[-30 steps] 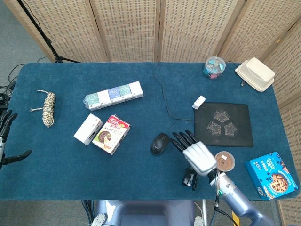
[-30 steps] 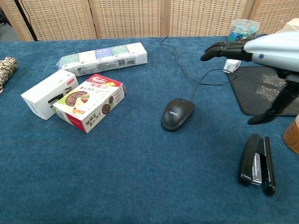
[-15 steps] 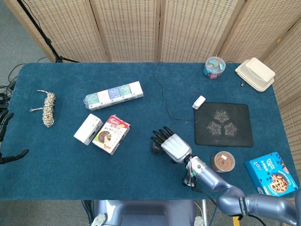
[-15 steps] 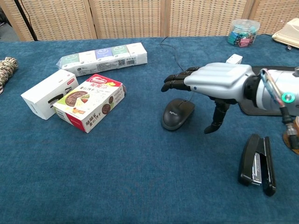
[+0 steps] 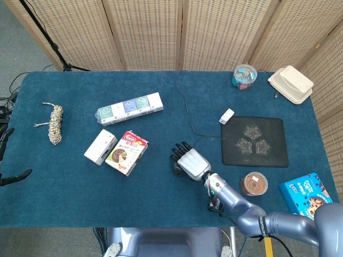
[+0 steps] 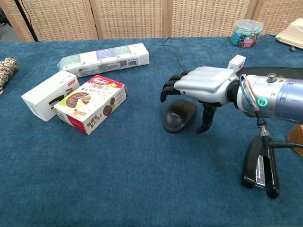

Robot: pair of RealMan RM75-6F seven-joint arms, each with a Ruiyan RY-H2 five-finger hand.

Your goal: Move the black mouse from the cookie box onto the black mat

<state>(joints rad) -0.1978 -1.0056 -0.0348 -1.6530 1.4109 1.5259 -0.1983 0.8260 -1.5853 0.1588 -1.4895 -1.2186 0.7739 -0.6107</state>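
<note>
**Black mouse under my palm, grasp not yet made**

Black plastic shows beneath my right hand (image 6: 204,86), which hovers palm-down over the black mouse (image 6: 180,115) at the centre of the chest view. My fingers are spread and curl downward, thumb hanging toward the cloth beside the mouse; I hold nothing. The mouse sits on the blue tablecloth, right of the cookie box (image 6: 90,103) and well apart from it, not on it. The black mat (image 5: 254,141) lies at centre right of the head view.

I judge the cord (image 5: 188,115) the main risk: it trails toward the top of the frame and could drag the mouse askew as I carry it. The smooth rounded shell may also squirt out if my thumb closes off-centre. The stapler (image 6: 259,166) lies just below my forearm and could be knocked.

Counted: one mouse, one mat, one red-and-white cookie box, one stapler. My left hand (image 5: 6,155), at the left edge of the head view, is open and idle.
</note>
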